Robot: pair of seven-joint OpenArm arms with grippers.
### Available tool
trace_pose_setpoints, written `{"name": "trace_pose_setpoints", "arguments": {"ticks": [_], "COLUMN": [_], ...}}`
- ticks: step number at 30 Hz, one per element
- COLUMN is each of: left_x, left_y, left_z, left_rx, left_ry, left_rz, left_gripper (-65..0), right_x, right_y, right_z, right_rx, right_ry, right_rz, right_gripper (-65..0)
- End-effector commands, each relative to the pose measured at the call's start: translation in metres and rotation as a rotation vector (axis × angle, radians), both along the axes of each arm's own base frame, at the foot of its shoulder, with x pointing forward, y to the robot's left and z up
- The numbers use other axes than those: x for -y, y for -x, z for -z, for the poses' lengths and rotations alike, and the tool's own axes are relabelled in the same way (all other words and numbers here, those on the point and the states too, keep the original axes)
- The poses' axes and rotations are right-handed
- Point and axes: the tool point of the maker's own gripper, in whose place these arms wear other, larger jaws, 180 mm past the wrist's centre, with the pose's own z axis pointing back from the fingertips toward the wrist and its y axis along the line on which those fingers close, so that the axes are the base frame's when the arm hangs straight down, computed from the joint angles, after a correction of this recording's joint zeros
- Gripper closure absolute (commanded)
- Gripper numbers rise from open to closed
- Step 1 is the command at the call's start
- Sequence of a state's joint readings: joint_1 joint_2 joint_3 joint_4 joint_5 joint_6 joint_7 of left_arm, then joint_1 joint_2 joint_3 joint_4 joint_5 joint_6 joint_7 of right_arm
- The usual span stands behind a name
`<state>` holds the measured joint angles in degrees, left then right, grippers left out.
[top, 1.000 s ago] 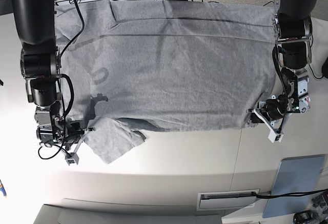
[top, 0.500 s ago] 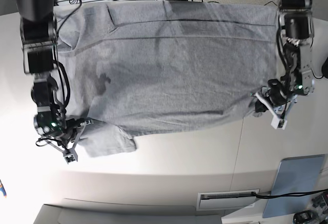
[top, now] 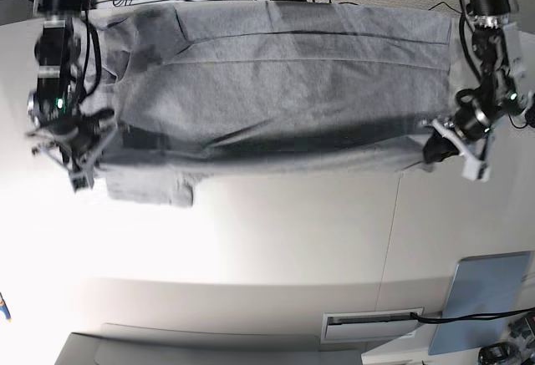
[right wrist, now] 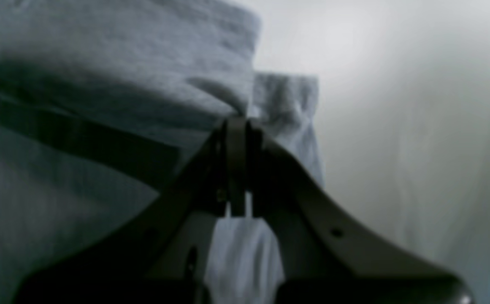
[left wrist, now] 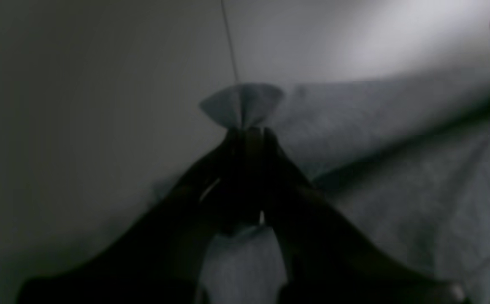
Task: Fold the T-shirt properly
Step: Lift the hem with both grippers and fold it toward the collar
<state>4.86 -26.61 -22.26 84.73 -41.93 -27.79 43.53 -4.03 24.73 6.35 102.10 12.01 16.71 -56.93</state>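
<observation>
Grey T-shirt (top: pixel 284 89) spread lengthwise between arms, near edge pinched at opposite ends by left claw (top: pixel 432 149) and right claw (top: pixel 94 164)

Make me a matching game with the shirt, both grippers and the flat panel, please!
Things:
1. T-shirt
2. left gripper
3. right gripper
4. panel

Clues:
A. light blue
B. shut on cloth, on the base view's left
C. grey
D. shut on cloth, on the base view's right

Pairs: 1-C, 2-D, 3-B, 4-A
</observation>
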Motion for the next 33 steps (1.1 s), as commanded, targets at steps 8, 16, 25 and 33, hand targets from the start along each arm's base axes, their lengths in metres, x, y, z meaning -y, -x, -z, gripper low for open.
{"name": "trace_pose_setpoints", "arguments": {"ticks": [8,16,25,33], "left_x": [-0.018,-0.022,-0.022,-0.029], "left_y": [0.022,0.056,0.083,0.084], "left_z": [-0.023,-0.002,0.017,0.015], "left_rx": [0.062,-0.016,-0.116,-0.122], "left_ry": [0.106,0.116,0.099,0.077], "left_rz": [-0.010,-0.018,-0.003,0.002], "left_gripper": [0.0,0.0,0.0,0.0], "right_x": [-0.001,0.005,0.008,0.002], "right_y": [0.039,0.074,0.092,0.103], "right_z": [-0.014,0.004,0.015,-0.013], "right_rx": [0.025,-0.051,-0.104,-0.053], "right_ry": [0.041,0.068,0.088,0.179], "right_rz": [-0.021,0.005,0.011,0.002], "right_gripper": [0.0,0.0,0.0,0.0]}}
